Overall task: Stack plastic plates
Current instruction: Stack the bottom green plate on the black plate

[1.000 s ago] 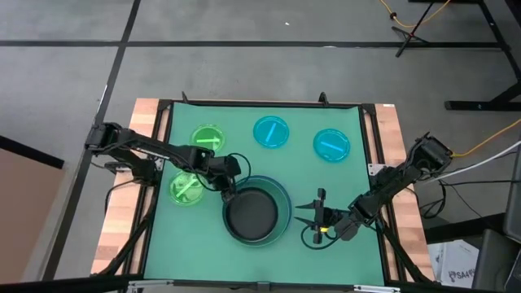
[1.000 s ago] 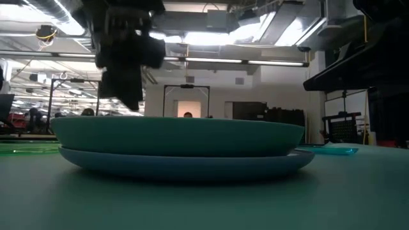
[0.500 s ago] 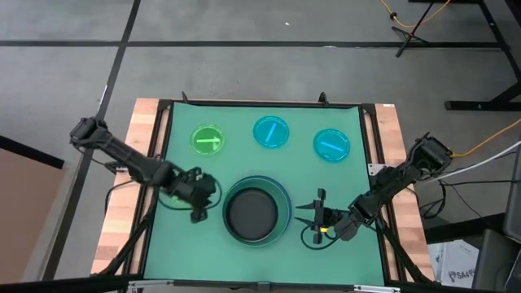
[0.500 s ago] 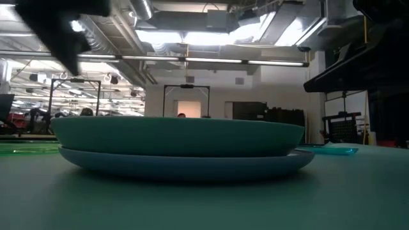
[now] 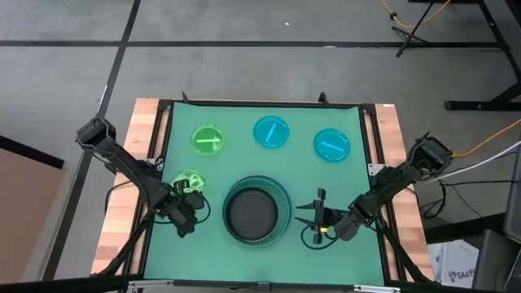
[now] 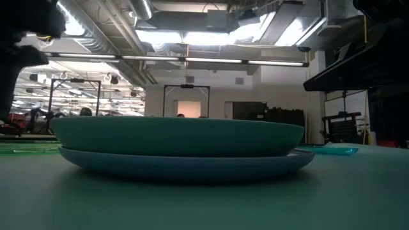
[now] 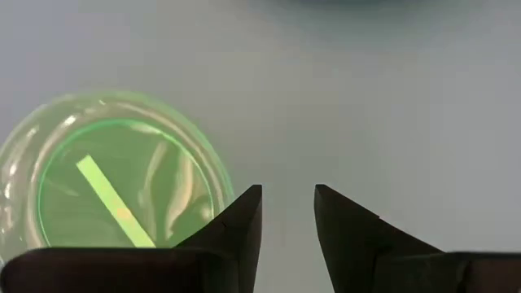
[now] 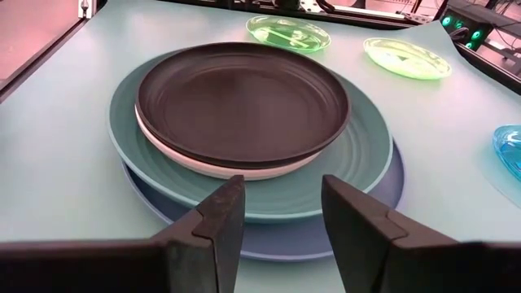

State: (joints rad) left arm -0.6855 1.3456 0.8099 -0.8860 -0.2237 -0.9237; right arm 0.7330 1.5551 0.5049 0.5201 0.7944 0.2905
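Clearly the coming move turned on the nearer bright green plate [image 5: 188, 181], which lay on the bench [image 5: 342, 187] just beside the left gripper [image 5: 186, 218], slightly to one side of its fingers [image 7: 241, 220] and not between them. Those fingers stood a little apart and empty. The other small plates, one green [image 5: 207, 138] and two cyan [image 5: 270, 132], sat along the far edge. The black plate [image 8: 242, 102] topped the stack of large plates, facing the right gripper [image 5: 308, 215], whose fingers were open and empty. The left arm was plainly nearer the green plate.
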